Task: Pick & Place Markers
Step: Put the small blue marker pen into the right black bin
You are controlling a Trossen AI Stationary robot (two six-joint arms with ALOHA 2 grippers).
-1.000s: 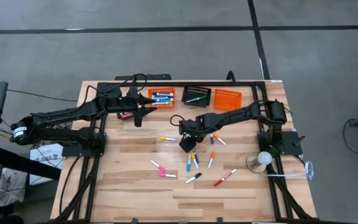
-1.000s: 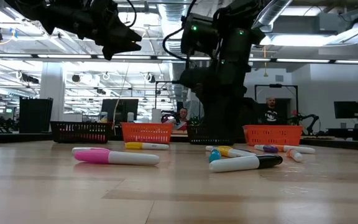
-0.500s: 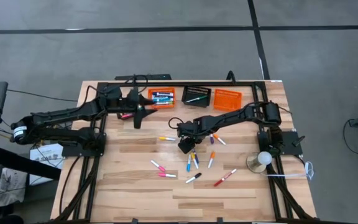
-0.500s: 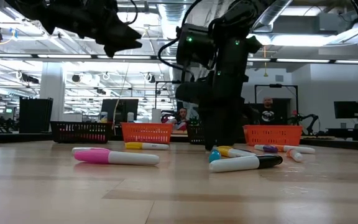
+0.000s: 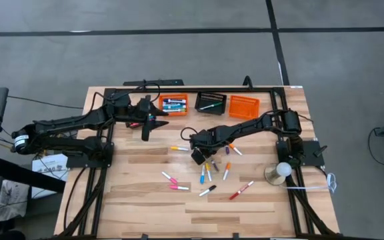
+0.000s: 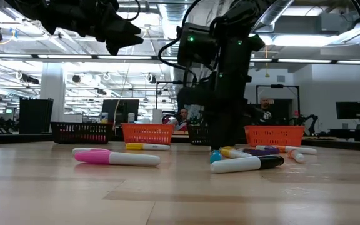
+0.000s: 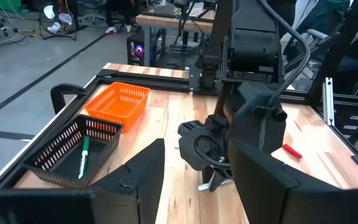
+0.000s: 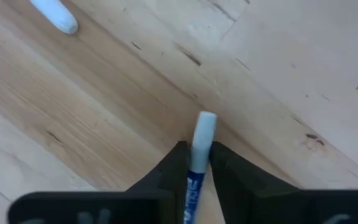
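Several markers [image 5: 209, 172] lie scattered on the wooden table [image 5: 145, 213], among them pink ones [image 5: 171, 178] and a red one [image 5: 241, 191]. My right gripper [image 5: 198, 157] points down at the cluster's left edge, shut on a white marker with blue print [image 8: 197, 155]. My left gripper [image 5: 147, 130] hangs open with nothing between its fingers, above the table's far left part, near an orange basket [image 5: 174, 104] holding markers. My right gripper pinches the marker's barrel [image 8: 197, 163] between its two fingers, coming from above and pointing down. The fingers lie across the marker, whose white end [image 8: 205, 121] sticks out past them. It seems to lie on the table.
A black basket [image 5: 211, 102] with a green marker and a second orange basket [image 5: 244, 106] stand at the far edge. A yellow marker [image 5: 179, 148] and a black-and-white one [image 5: 207, 191] lie apart. A lamp-like white object [image 5: 280, 171] stands at the right.
My right gripper has come down onto the table at the left of the marker cluster. The marker between its fingers has shifted a little.
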